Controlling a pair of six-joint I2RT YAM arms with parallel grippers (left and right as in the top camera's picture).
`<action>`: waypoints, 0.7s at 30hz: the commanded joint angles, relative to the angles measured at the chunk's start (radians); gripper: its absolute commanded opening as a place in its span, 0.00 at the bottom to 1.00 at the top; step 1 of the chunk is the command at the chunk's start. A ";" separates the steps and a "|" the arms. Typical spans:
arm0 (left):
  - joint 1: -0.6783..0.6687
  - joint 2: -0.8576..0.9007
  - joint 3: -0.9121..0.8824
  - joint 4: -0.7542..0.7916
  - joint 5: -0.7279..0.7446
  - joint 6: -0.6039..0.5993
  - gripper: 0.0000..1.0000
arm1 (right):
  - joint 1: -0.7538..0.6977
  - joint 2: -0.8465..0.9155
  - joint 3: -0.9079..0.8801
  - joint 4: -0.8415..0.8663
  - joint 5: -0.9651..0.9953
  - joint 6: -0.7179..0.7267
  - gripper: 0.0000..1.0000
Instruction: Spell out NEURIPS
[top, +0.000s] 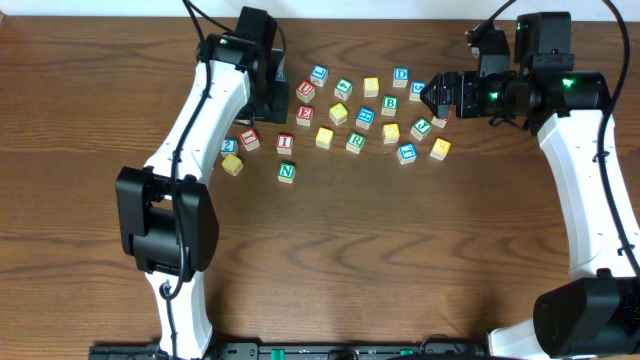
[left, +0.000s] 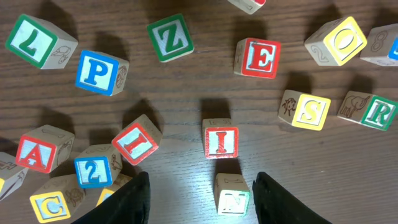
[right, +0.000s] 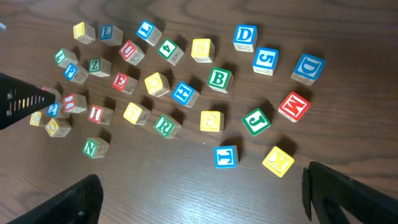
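The green N cube (left: 233, 194) stands on the table a little to the near side of my left gripper, which hovers well above the table. The jaws are apart. Just beyond the N cube stands a red I cube (left: 221, 142), then the red E (left: 260, 58), blue P (left: 98, 71), yellow S (left: 309, 111) and green R (left: 373, 112). From overhead, N (top: 287, 172) sits at the front of the cluster, below I (top: 285, 143). My right gripper (top: 432, 97) hovers wide open over the cluster's right side, holding nothing.
Other cubes lie around: green Z (left: 170, 38), green L (left: 34, 40), red A (left: 36, 154), blue 2 (left: 93, 171), a tilted red cube (left: 137, 142), and on the right blue D (right: 245, 36), red M (right: 293, 106), yellow K (right: 278, 160).
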 joint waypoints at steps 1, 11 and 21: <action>-0.002 0.015 -0.008 0.005 0.004 -0.013 0.53 | -0.007 0.000 0.016 -0.002 -0.003 -0.011 0.99; -0.002 0.015 -0.008 0.010 0.001 -0.039 0.53 | -0.007 0.000 0.016 -0.002 -0.003 -0.011 0.99; -0.002 0.015 -0.008 0.012 0.001 -0.062 0.53 | -0.007 0.000 0.016 -0.002 -0.002 -0.011 0.99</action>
